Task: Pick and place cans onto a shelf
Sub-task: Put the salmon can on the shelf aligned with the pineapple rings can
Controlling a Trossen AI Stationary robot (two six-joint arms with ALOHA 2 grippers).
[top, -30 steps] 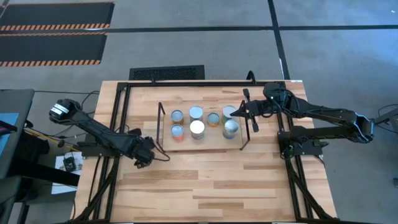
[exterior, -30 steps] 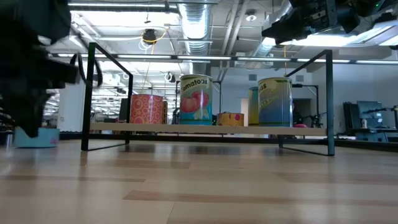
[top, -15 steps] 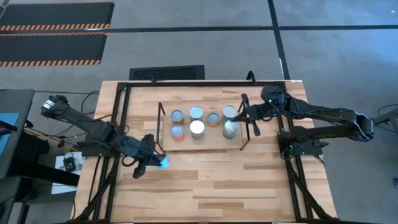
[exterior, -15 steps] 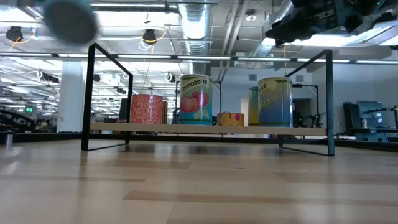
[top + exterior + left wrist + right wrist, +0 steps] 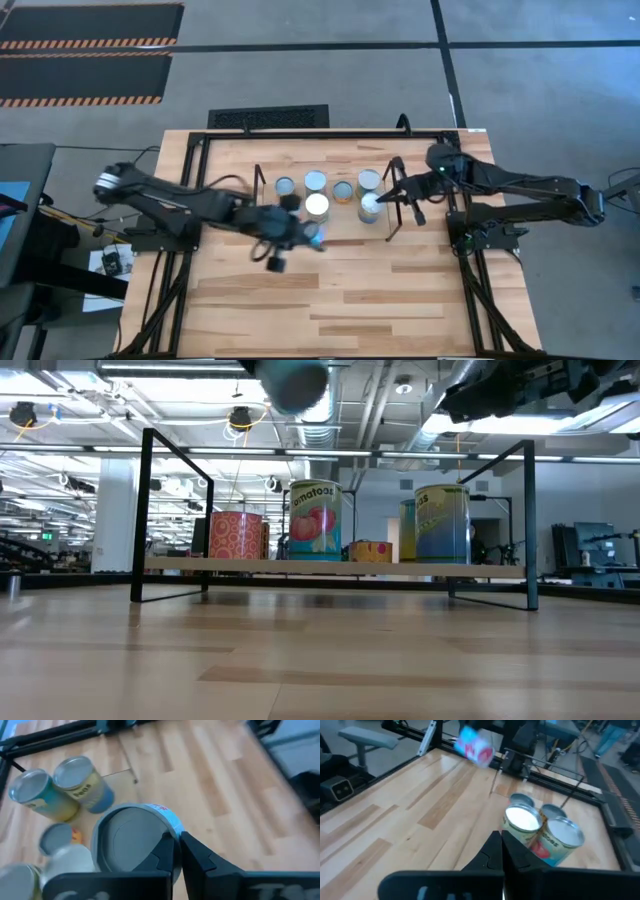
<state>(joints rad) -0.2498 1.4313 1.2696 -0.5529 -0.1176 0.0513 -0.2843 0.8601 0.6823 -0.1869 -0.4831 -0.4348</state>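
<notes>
**Item: the carried can (image 5: 314, 236).** Blue tin with a pink label and a dull grey top. It is in the air over the table (image 5: 350, 300), just off the front edge of the shelf (image 5: 345, 226) near its left half. It is blurred in every view but the left wrist's.

**Left hand (image 5: 177, 840).** The fingers are drawn almost together. They appear to pinch the carried can at its edge rather than span its body, and the tin hangs to one side of them.

**Right hand (image 5: 385, 197).** Closed on nothing, waiting above the right end of the shelf next to the front right tin.

**Shelf, contents.** Six tins show from above, all upright.
- Back row: four tins, the leftmost (image 5: 285, 185) small.
- Front row: a white-topped tin (image 5: 317, 206) and a silvery one (image 5: 369, 208).
- The front left corner is covered by the left arm, so I cannot tell whether it is free.
- From table height, an orange patterned tin (image 5: 236, 535), a tomato tin (image 5: 314, 520) and a yellow and blue tin (image 5: 442, 525) stand on the board.

**Handling note (judgement).**
- Such an edge pinch looks weak, so the travel should be slow and the tin kept level.
- Bring it in high enough to pass over the tins already on the shelf.
- Lower it straight down into a clear gap in the front row.
- Let go only once its base is flat on the board.
- Risks: nudging the white-topped tin, catching the black wire upright, or the tin swinging out of the pinch.
</notes>
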